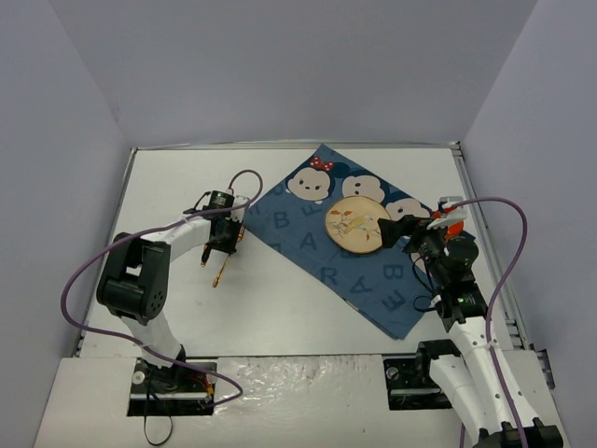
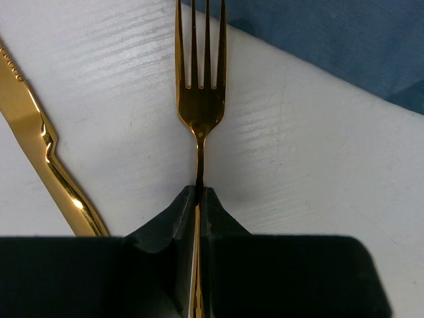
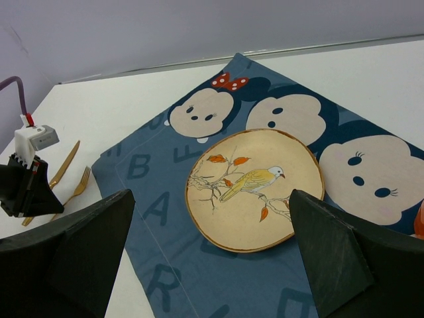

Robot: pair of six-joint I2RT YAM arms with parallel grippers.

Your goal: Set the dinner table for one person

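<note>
The matte white worktop (image 1: 280, 308) fills the floor between pale lavender-grey walls (image 1: 56, 140), under both arms. A dark blue cloth (image 1: 373, 266) printed with letters and cartoon faces lies askew across its right half. The left arm folds at the elbow and reaches inward, wrist turned down; the left tool (image 2: 199, 199) is pinched tight on the handle of a slim, shiny gold fork (image 2: 199, 99). The right arm stretches high over the cloth, the right tool (image 1: 390, 231) spread wide at the edge of a round cream plate (image 3: 255, 189) painted with a bird. A gold knife (image 2: 40, 146) lies beside the fork.
</note>
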